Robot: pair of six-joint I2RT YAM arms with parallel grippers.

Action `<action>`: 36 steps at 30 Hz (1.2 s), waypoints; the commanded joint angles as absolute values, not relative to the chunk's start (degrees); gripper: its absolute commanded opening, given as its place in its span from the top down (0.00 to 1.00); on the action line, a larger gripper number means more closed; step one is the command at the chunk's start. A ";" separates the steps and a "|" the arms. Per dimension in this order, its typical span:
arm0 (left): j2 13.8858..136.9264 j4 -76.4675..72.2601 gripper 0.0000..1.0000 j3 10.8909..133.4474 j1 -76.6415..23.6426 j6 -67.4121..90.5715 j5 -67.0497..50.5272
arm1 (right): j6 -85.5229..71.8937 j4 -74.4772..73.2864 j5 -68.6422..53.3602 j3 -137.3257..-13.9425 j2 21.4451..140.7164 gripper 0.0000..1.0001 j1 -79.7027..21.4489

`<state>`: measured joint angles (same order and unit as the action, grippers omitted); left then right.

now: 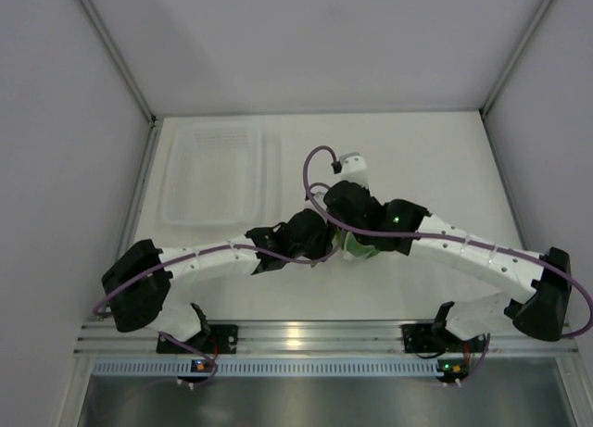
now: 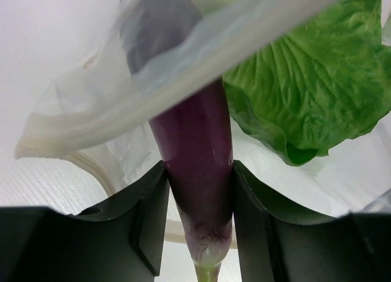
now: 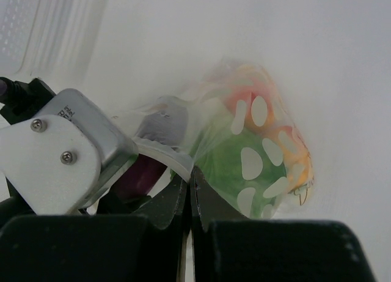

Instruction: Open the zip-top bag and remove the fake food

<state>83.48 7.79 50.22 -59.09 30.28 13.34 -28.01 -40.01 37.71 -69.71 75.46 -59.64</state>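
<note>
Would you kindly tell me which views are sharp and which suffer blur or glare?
Left wrist: eggplant and lettuce crisp, the zip-top bag film in front blurred. Right wrist: bag and contents hazy, out of focus. Top external: even light, shiny glare on the aluminium rail.

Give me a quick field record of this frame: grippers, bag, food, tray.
left gripper: closed on the eggplant, near its stem end
right gripper: shut, pinching the bag's rim
zip-top bag: mouth open, food inside
eggplant: far end under the bag film, stem end outside
lettuce: beside the eggplant, in the bag
orange fruit: seen through the film, deeper in
tray: far left of the table, apart from both arms, no food visible in it
</note>
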 commanded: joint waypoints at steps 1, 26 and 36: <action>83.76 6.68 0.76 51.07 -59.41 30.93 13.36 | -27.34 -35.16 37.44 -69.79 72.07 1.00 -60.29; 73.39 -1.15 1.00 46.58 -59.15 38.58 5.45 | -25.93 -30.41 40.42 -61.88 74.27 1.00 -58.98; 62.41 10.53 1.00 43.86 -59.24 38.76 6.84 | -25.14 -31.02 41.40 -61.79 72.51 1.00 -56.17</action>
<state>67.40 6.92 44.69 -59.11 38.33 4.47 -25.65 -32.71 39.68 -62.19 74.61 -57.43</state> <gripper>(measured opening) 0.474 0.007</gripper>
